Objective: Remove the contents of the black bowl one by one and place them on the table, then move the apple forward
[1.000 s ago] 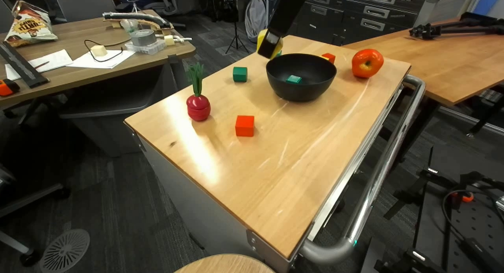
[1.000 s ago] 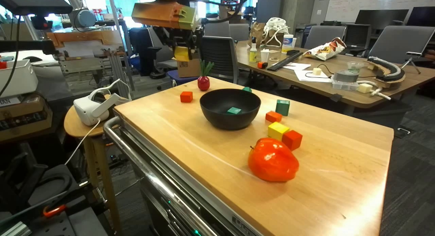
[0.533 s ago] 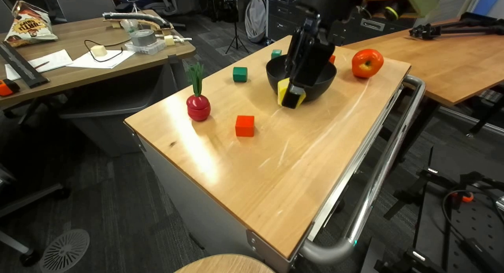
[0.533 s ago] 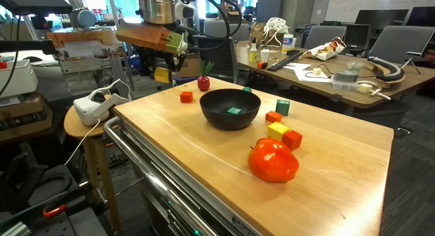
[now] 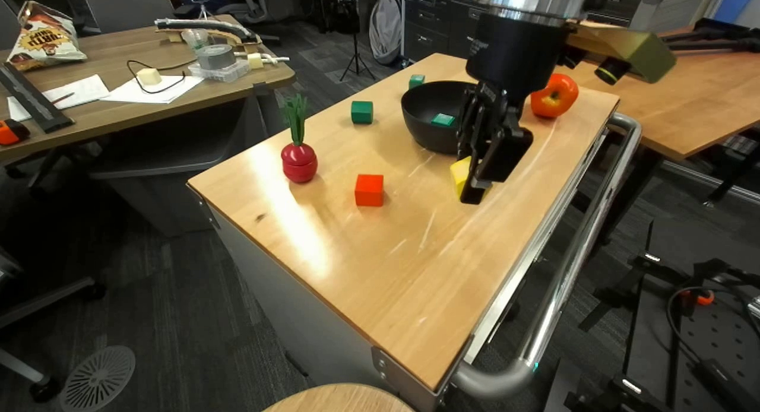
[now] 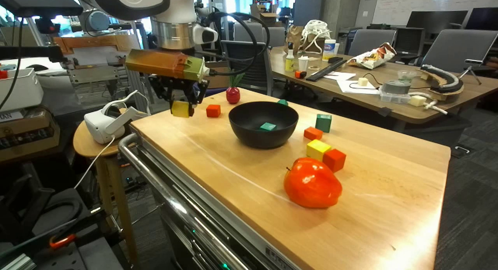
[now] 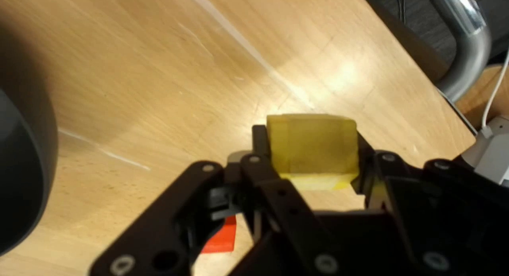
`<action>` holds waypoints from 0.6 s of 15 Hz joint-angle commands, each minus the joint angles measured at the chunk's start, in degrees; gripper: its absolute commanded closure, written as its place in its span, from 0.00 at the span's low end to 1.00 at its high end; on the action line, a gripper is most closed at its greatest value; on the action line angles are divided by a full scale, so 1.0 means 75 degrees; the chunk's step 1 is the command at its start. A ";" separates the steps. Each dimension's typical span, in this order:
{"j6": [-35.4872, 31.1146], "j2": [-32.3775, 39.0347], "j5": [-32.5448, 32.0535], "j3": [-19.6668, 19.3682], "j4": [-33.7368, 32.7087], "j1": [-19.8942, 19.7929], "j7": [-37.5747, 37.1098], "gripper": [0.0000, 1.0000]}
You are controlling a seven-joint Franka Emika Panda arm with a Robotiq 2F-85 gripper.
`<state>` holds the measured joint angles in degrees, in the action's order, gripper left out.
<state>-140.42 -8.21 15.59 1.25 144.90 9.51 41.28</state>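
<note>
My tool [image 7: 311, 152] has the yellow block [image 7: 312, 142] pinched by 2 opposite sides, held over the desk [image 6: 373, 200], beside the black bowl [image 6: 249, 134] and apart from it. I judge the block light and stiff, so a firm squeeze should do no harm; its flat faces suit my hold, though, if smooth, they may let it twist should an edge meet the desk first. The 1 green cube [image 6: 268, 127] I see in the bowl looks much alike: I would reach straight down and take it by 2 opposite faces, minding the curved wall. The apple [image 6: 313, 183] on the desk is rounder, broader and glossy; I expect it to slip or roll, so I would close across its middle.
</note>
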 commanded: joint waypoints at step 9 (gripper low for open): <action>-0.0251 0.0495 -0.1750 0.0243 -0.0052 -0.0152 -0.1219 0.26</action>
<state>-141.73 -4.29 3.06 2.50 145.43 9.46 33.24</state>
